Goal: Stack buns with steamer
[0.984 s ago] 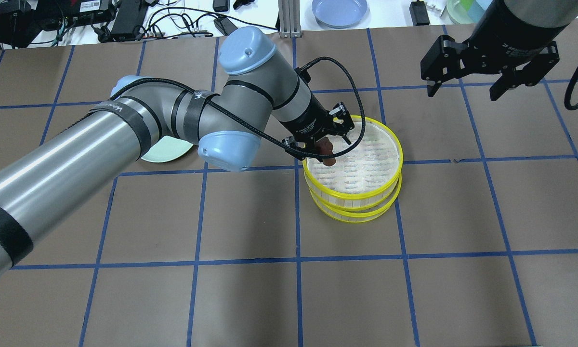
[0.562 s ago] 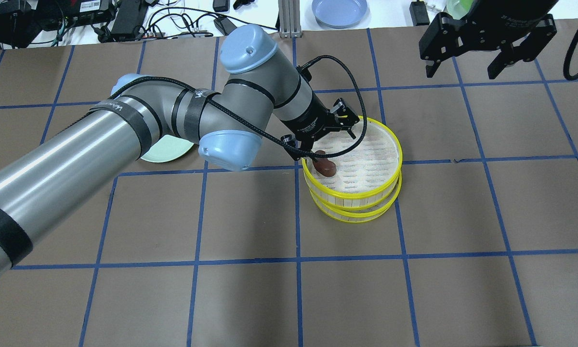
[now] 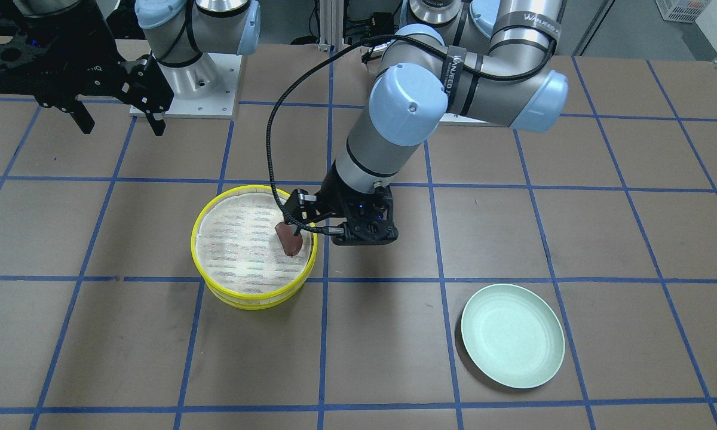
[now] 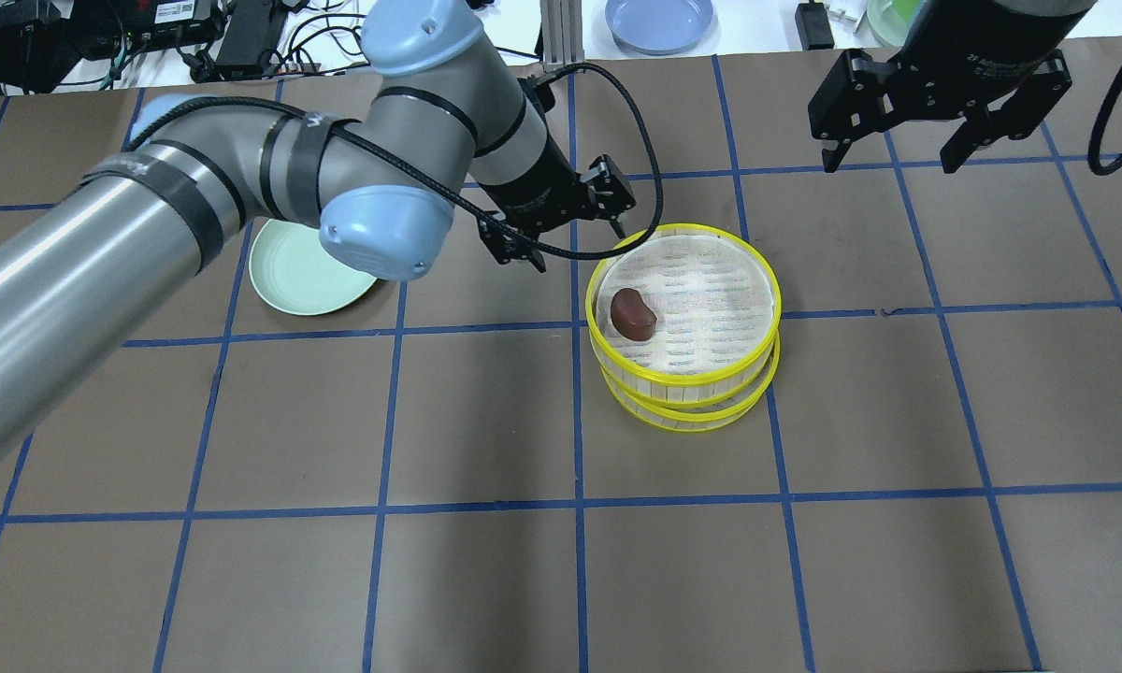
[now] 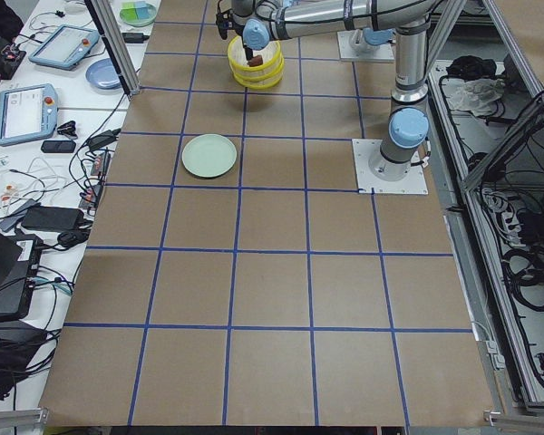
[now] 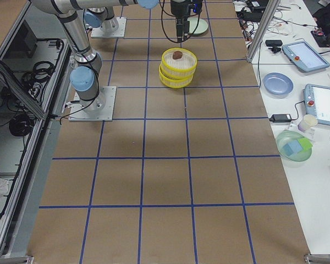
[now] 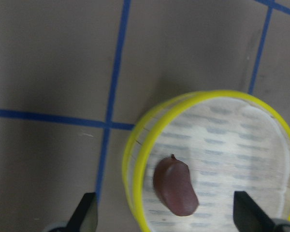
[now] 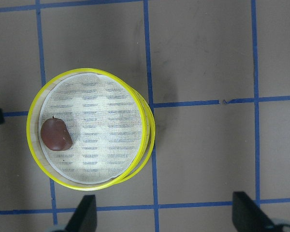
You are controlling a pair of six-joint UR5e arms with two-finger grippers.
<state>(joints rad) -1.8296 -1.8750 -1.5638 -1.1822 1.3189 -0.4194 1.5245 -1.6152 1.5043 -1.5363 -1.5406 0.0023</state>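
The steamer (image 4: 711, 308) is two yellow-rimmed trays stacked one on the other, right of the table's middle. It also shows in the front view (image 3: 239, 245). The reddish-brown bun (image 4: 633, 313) lies on the top tray's white floor by its left rim. It also shows in the left wrist view (image 7: 176, 188) and the right wrist view (image 8: 55, 134). My left gripper (image 4: 577, 245) is open and empty, above the table just left of the steamer. My right gripper (image 4: 888, 159) is open and empty, high at the back right. The cream-white bun is not in view.
A pale green plate (image 4: 299, 271) lies left of the steamer, partly under my left arm, and shows empty in the front view (image 3: 512, 335). A blue plate (image 4: 659, 21) and cables sit beyond the table's far edge.
My left gripper has let go of the brown bun, risen and pulled back left off the steamer. The bun now lies in the top tray. My right gripper shifted slightly.
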